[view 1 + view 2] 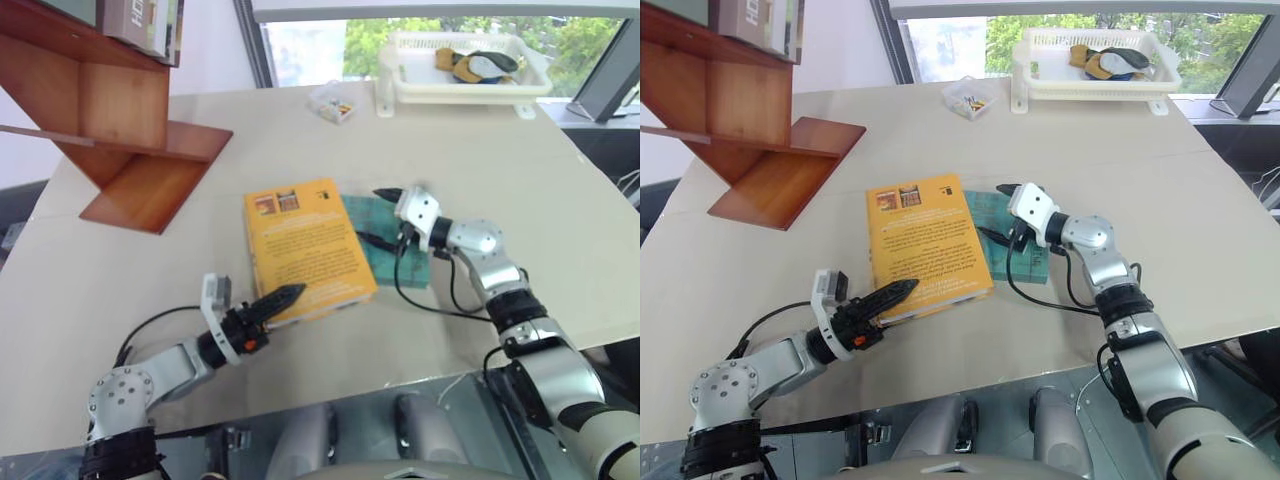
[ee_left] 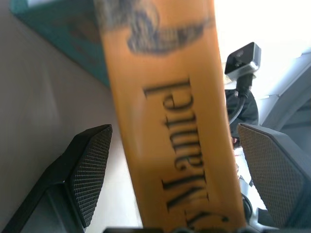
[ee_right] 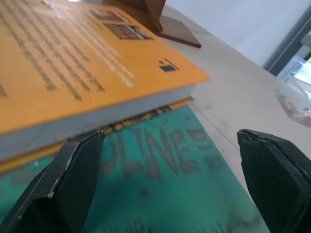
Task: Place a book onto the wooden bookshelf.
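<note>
The book (image 1: 308,250) lies flat on the surface (image 1: 520,170), back cover up, partly overlapping a thinner teal book (image 1: 385,250). The wooden bookshelf (image 1: 120,130) stands well apart at the far left corner.

The left pincer (image 1: 283,297) is at the book's near edge, fingers (image 2: 90,170) spread apart on either side of the spine, not yet clamped. The right pincer (image 1: 385,215) sits at the book's far side over the teal book, fingers (image 3: 73,179) also spread apart, holding nothing.

Risks, as judged:
- The glossy cover may slide between the textured black pads if only one edge is gripped.
- A thick, flexible paperback may sag or fan open when lifted.
- The right pincer may catch the teal book and drag it along.

The shelf boards are smooth, reddish-brown and slanted; a book released there may slide.
</note>
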Robot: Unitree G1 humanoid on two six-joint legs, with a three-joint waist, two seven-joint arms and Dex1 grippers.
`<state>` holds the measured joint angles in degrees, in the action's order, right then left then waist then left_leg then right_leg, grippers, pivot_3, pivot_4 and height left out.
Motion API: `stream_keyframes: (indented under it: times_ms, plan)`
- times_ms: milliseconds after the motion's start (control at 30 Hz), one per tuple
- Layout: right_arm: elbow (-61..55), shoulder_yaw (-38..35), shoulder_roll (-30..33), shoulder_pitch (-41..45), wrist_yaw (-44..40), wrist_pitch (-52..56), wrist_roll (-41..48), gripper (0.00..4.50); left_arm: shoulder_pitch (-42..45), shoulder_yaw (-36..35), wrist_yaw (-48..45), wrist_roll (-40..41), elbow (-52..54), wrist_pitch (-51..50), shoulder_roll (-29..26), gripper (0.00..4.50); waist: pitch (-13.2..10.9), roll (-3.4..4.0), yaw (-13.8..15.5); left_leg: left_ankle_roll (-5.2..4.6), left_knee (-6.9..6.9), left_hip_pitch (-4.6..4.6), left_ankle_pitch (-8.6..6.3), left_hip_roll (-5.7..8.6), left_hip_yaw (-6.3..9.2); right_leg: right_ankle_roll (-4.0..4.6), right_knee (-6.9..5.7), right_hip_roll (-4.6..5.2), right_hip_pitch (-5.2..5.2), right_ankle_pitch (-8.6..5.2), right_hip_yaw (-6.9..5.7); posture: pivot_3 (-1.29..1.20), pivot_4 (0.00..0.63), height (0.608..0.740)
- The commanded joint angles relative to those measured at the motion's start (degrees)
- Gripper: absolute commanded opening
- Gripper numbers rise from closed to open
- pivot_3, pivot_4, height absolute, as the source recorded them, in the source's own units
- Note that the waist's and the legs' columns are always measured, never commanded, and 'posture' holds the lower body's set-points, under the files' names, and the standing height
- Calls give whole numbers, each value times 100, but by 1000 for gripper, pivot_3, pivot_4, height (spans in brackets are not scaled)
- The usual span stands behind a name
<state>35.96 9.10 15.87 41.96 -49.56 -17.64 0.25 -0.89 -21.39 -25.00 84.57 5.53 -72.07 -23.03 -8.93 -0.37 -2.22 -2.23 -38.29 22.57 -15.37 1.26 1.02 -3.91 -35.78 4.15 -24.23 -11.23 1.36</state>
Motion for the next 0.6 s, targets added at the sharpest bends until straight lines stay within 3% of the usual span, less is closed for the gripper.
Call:
stream_keyframes:
  times_ms: [33, 333, 600]
  plan:
    - [-341, -151, 129, -38, 52, 19, 125, 4500, -121, 258, 42, 291, 289, -87, 46, 4461, 0, 0, -1, 0, 0, 0, 0, 0, 0, 0, 0, 0, 0, 0, 0, 0, 150, 740]
    - [-552, -359, 484, -290, 155, 189, 265, 4500, -188, 308, -125, 433, 373, 30, -235, 4461, 0, 0, 10, 0, 0, 0, 0, -1, 0, 2, 1, -3, 2, -1, -2, 0, 150, 740]
    - [-762, -520, 736, -419, 248, 305, 376, 4500, -637, 109, -1147, -18, 266, 193, -989, 4461, -1, 0, 0, -1, 3, -1, 0, -5, 1, 31, 1, -8, 1, -18, -5, 0, 150, 740]
